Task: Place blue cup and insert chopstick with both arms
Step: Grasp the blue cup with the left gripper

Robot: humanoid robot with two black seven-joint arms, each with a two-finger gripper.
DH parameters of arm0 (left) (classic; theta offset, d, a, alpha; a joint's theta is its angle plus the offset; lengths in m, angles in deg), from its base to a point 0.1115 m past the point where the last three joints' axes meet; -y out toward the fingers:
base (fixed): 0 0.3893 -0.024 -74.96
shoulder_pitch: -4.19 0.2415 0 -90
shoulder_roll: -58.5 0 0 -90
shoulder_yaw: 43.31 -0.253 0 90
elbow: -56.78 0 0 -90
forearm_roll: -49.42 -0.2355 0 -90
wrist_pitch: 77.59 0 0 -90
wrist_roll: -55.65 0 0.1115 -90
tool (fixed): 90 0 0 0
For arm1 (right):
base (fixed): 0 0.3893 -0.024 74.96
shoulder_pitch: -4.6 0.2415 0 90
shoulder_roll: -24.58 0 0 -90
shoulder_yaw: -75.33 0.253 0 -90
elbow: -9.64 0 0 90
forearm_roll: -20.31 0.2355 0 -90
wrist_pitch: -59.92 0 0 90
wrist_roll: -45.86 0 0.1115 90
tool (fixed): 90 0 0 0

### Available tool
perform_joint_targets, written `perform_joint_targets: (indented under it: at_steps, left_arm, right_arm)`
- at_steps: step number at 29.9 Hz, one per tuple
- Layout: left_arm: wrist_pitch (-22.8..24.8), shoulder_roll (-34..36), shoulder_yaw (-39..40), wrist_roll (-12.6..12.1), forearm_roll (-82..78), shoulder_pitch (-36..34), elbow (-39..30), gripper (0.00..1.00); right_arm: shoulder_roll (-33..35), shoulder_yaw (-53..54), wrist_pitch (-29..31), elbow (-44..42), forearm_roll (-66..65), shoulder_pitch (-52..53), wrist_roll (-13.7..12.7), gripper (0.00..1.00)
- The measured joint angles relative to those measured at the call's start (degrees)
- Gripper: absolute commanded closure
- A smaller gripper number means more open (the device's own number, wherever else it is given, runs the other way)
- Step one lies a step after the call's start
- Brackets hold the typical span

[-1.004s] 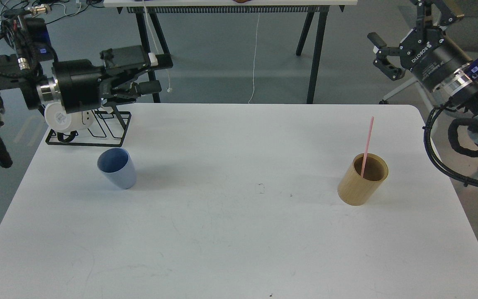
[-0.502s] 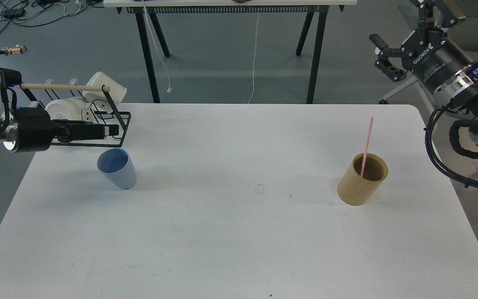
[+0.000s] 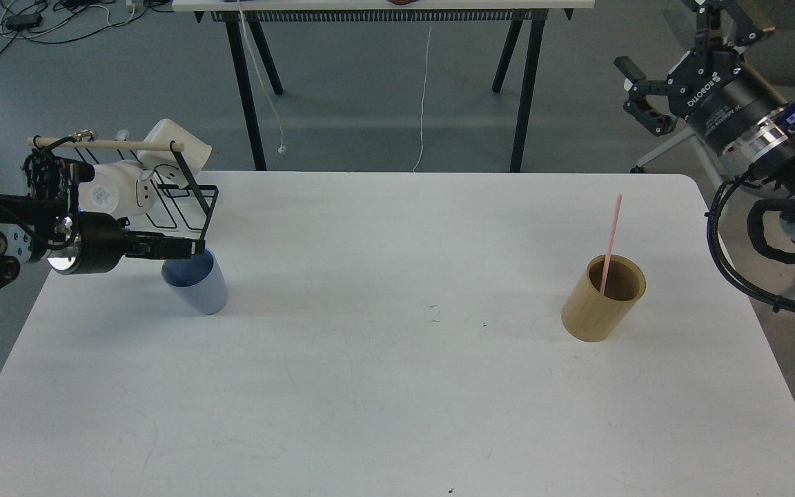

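Observation:
The blue cup stands upright on the white table at the left. My left gripper reaches in from the left, tilted down toward the table, and its dark tips lie over the cup's near rim. It is seen edge-on, so its fingers cannot be told apart. The pink chopstick leans upright in a tan cylinder holder at the right. My right gripper is open and empty, held high beyond the table's back right corner.
A black wire rack with a pale wooden rod and white mugs stands at the back left, just behind the cup. A trestle table's legs stand beyond the far edge.
My left arm has swung down and toward me, from in front of the rack to the blue cup's rim. The cup, stick and right arm have not moved.

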Motion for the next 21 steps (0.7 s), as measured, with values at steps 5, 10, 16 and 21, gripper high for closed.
perform_joint_targets:
  at_steps: [5, 10, 16, 21]
  left_arm:
    - [-0.2, -1.8, 0.0, 0.0, 0.0, 1.6, 3.5, 0.02]
    - [-0.2, -2.9, -0.1, 0.0, 0.0, 2.8, 5.0, 0.07]
    - [-0.6, -5.9, 0.0, 0.0, 0.1, 4.1, 8.9, 0.24]
    - [-1.7, -7.7, 0.0, 0.0, 0.1, 5.1, 12.3, 0.51]
  right_arm:
    - [0.2, 0.0, 0.0, 0.0, 0.0, 0.0, 0.0, 0.00]
    - [0.2, 0.0, 0.0, 0.0, 0.1, -0.2, 0.0, 0.00]
    - [0.2, 0.0, 0.0, 0.0, 0.1, -0.4, 0.0, 0.00]
    - [0.2, 0.0, 0.0, 0.1, 0.1, -1.2, 0.0, 0.00]
